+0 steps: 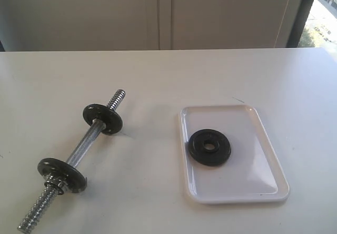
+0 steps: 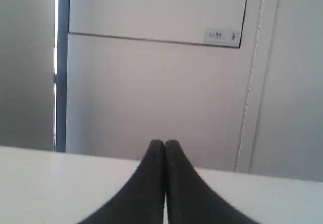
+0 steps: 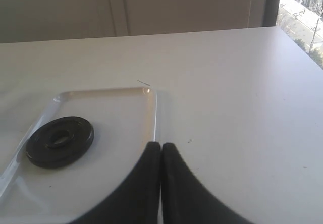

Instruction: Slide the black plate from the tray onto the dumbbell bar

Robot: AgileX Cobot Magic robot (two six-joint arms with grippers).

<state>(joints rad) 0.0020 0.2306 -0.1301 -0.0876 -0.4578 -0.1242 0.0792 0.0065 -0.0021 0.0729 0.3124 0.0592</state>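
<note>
My left gripper is pressed shut and empty, pointing level across the table. The right gripper is likewise, held back short of the tray. The black plate lies flat in that tray.

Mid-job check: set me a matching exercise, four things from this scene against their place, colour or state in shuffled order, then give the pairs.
Things:
1. black plate
2. dumbbell bar
3. tray
4. right gripper

Place, colour or state:
A. shut, holding nothing
B. chrome, lying on the table, left of the tray in the exterior view
C. lying flat inside the tray
D. white, right of the bar in the exterior view

Pairs: 1-C, 2-B, 3-D, 4-A.
</note>
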